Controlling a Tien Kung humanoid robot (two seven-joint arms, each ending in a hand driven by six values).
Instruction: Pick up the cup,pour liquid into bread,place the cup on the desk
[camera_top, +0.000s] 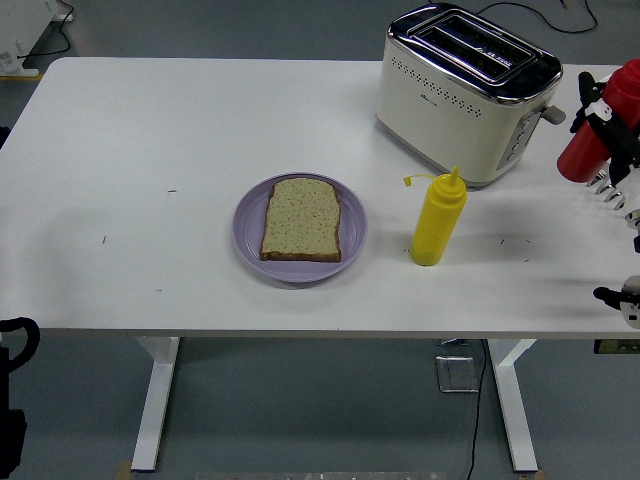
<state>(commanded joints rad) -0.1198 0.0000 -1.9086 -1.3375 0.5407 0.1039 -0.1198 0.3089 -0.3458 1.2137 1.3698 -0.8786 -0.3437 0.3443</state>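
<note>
Bread (301, 219) lies flat on a purple plate (249, 226) near the middle of the white table (150, 150), toward its near edge. Just right of the plate stands a yellow squeeze bottle (437, 219), upright, its cap hanging off to the left on a thin strap. Behind the bottle, at the far right of the table, sits a cream and chrome toaster (466, 93) with both slots showing.

At the right edge of the head view a red cup (596, 140) is held off the table, tilted, beside the toaster's lever end — well apart from the bread. The right hand (606, 125) grasps it, dark fingers (603, 124) wrapped across the red body; pale metal parts show just below the cup.

At the lower left corner, below the table's edge, a black part of the robot shows — whether its hand is clenched or released I cannot tell.
</note>
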